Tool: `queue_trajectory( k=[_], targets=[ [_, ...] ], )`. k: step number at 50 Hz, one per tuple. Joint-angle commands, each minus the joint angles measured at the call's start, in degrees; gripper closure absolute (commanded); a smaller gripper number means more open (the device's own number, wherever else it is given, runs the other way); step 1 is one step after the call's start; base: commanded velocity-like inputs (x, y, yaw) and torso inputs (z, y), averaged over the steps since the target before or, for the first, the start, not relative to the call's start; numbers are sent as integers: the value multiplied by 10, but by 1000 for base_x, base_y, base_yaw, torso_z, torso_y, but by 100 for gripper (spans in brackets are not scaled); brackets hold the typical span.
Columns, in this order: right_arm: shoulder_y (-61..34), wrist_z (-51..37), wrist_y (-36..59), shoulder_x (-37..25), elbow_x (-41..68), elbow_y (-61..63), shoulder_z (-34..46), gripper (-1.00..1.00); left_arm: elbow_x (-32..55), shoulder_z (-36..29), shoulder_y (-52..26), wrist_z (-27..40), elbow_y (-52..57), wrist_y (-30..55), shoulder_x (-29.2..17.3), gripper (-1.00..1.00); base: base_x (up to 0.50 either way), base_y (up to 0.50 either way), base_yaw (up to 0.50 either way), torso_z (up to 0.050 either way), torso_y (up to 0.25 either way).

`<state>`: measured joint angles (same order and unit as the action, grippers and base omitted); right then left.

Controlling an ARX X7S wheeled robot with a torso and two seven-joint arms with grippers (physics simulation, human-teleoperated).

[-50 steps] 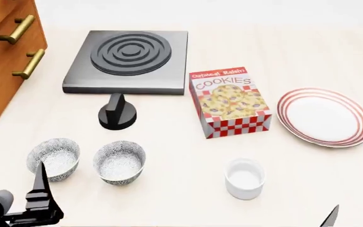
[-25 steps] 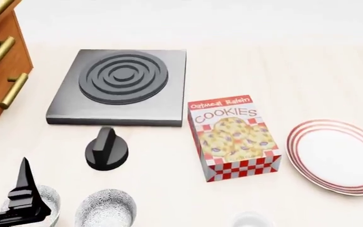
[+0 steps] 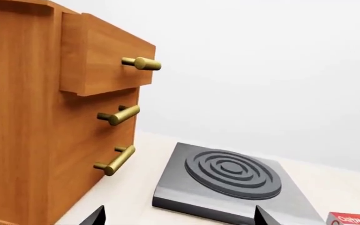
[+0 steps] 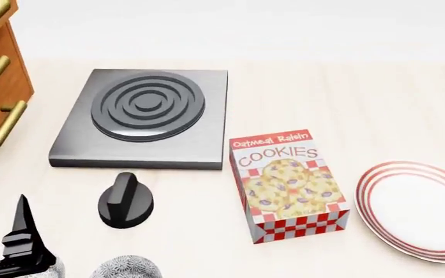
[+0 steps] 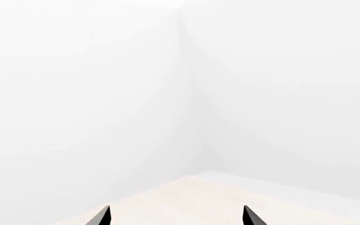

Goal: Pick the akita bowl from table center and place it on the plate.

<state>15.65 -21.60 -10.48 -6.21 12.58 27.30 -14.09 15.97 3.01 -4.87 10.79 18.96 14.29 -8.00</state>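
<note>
Only the top rim of a speckled akita bowl (image 4: 128, 267) shows, at the bottom edge of the head view. The plate (image 4: 417, 209), white with red rings, lies empty at the right edge of the table. One black finger (image 4: 21, 231) of my left gripper rises at the lower left, just left of the bowl and apart from it. In the left wrist view my left gripper (image 3: 176, 218) is open and empty, facing the stove. My right gripper (image 5: 176, 216) is open and empty too, facing bare wall; it is out of the head view.
A dark stove plate (image 4: 146, 116) sits at the back left, with a black knob (image 4: 125, 201) in front of it. A cookies box (image 4: 288, 185) stands between the bowl and the plate. A wooden drawer cabinet (image 3: 42, 117) with brass handles lines the left edge.
The head view has tilted up: everything slid down the picture, both bowls dropped to the bottom edge and the white cup left the view. The left finger stays at the lower left.
</note>
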Motion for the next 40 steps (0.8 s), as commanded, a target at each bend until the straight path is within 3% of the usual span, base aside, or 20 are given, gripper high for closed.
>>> queue_trajectory(
  k=[1, 23, 30, 40],
  targets=[
    [0, -6, -3, -9, 6, -2, 8, -100, 7, -2, -1, 7, 0, 0, -5, -100, 82, 0, 0, 0, 0],
    [-6, -16, 18, -25, 21, 0, 25, -100, 20, -4, -1, 14, -4, -6, -13, -100, 95, 0, 0, 0, 0],
    [-67, 5, 162, -71, 42, 45, 101, -100, 22, 14, -18, 22, -48, -21, -16, -100, 0, 0, 0, 0, 0],
    [-251, 87, 380, -103, 83, 37, 274, -100, 27, 71, -38, 43, -108, -64, -28, -100, 0, 0, 0, 0, 0]
  ],
)
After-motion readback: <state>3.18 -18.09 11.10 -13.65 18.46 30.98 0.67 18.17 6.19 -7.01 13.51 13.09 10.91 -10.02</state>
